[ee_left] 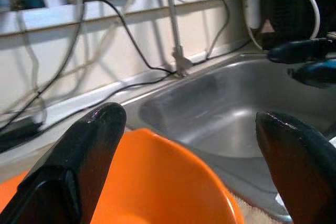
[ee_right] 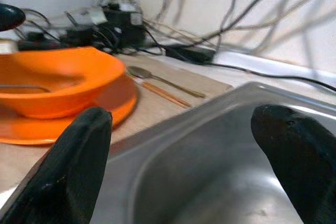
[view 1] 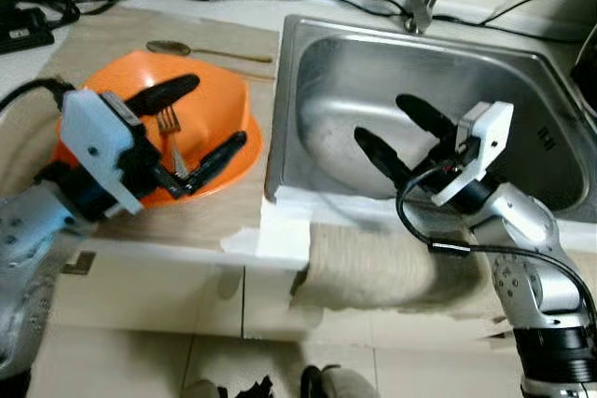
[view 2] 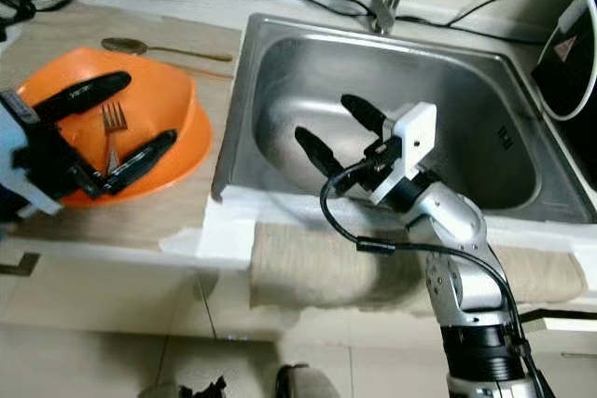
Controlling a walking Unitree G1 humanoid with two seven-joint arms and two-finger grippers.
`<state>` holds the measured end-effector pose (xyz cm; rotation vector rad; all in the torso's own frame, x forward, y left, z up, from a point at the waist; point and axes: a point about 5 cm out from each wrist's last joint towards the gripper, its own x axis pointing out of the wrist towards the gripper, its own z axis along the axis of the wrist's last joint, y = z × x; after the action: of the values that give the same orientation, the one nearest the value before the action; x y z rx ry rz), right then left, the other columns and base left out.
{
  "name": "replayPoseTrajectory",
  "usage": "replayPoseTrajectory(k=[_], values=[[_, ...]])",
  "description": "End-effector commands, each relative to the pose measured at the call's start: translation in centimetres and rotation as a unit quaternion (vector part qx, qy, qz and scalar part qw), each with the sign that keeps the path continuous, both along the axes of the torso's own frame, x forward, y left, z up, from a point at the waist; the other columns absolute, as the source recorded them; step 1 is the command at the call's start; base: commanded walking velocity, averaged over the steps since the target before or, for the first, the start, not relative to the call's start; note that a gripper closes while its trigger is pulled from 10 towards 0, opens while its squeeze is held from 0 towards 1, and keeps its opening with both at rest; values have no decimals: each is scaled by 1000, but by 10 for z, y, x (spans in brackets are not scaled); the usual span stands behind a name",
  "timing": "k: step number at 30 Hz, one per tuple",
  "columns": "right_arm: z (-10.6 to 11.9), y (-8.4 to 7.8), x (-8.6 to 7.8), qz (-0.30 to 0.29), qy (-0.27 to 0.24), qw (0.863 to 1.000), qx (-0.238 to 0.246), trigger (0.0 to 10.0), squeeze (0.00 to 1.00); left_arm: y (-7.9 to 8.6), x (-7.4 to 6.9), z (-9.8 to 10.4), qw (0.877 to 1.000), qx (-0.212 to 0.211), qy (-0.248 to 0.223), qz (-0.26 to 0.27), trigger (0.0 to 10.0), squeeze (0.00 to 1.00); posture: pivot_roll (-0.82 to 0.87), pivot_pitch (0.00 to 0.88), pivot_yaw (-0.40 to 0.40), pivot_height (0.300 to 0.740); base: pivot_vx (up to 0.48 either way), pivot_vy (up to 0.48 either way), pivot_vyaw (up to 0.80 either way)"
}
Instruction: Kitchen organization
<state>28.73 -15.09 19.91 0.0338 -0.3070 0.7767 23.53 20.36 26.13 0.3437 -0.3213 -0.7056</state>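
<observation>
Both grippers are spread wide and empty: the left gripper (view 1: 191,132) over the orange bowl (view 1: 229,104) at left, the right gripper (view 1: 392,132) above the sink (view 1: 522,72). A fork (view 1: 170,132) lies in the bowl; the left fingers should straddle its handle, then close low.

I see open room inside the steel sink (view 1: 522,128), where my right end effector (view 1: 392,130) hangs spread. On the surface, the orange bowl (view 1: 224,104) holding a fork (view 1: 170,128) sits beneath my left end effector (view 1: 201,123); a spoon (view 1: 187,48) lies behind.
</observation>
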Motion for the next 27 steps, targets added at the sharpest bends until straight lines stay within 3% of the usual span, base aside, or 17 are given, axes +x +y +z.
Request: replayPoseTrajectory(k=[1,8,9,10,13,20,21,22,23,27], values=[[3,-4,-3,3,-13,1000,1,10000,0,-2,-3,6,1000,-1,-1,-20,10000,0,-111,147,-100,740,0,0,0],[2,-9,-7,11,-12,1000,-22,10000,0,4,-2,-2,999,13,35,-27,10000,0,-122,150,-94,740,0,0,0],[2,-10,-8,15,-11,999,-29,10000,0,4,-3,-2,998,16,43,-34,10000,118,-123,153,-95,740,0,0,0],[2,-10,-9,20,-12,999,-36,10000,0,5,-4,-2,998,17,49,-40,10000,1000,-124,153,-96,740,0,0,0],[-1,-8,-14,46,-15,997,-67,10000,0,8,-9,-4,996,32,66,-49,10000,1000,-119,159,-100,740,0,0,0],[-4,-1,-18,70,-12,995,-69,10000,0,11,-15,-9,993,76,73,-48,10000,1000,-107,163,-111,740,0,0,0],[-5,0,-17,70,-12,995,-69,10000,0,10,-15,-11,993,87,71,-47,10000,804,-103,164,-113,740,0,0,0],[-5,0,-17,70,-12,995,-70,10000,0,9,-15,-12,992,92,70,-46,10000,184,-103,164,-113,740,0,0,0],[-5,0,-16,71,-12,995,-70,10000,0,10,-14,-13,992,101,63,-38,10000,0,-99,163,-116,740,0,0,0],[-5,0,-15,70,-13,995,-71,10000,0,12,-12,-12,991,122,42,-17,10000,0,-98,168,-118,740,0,0,0]])
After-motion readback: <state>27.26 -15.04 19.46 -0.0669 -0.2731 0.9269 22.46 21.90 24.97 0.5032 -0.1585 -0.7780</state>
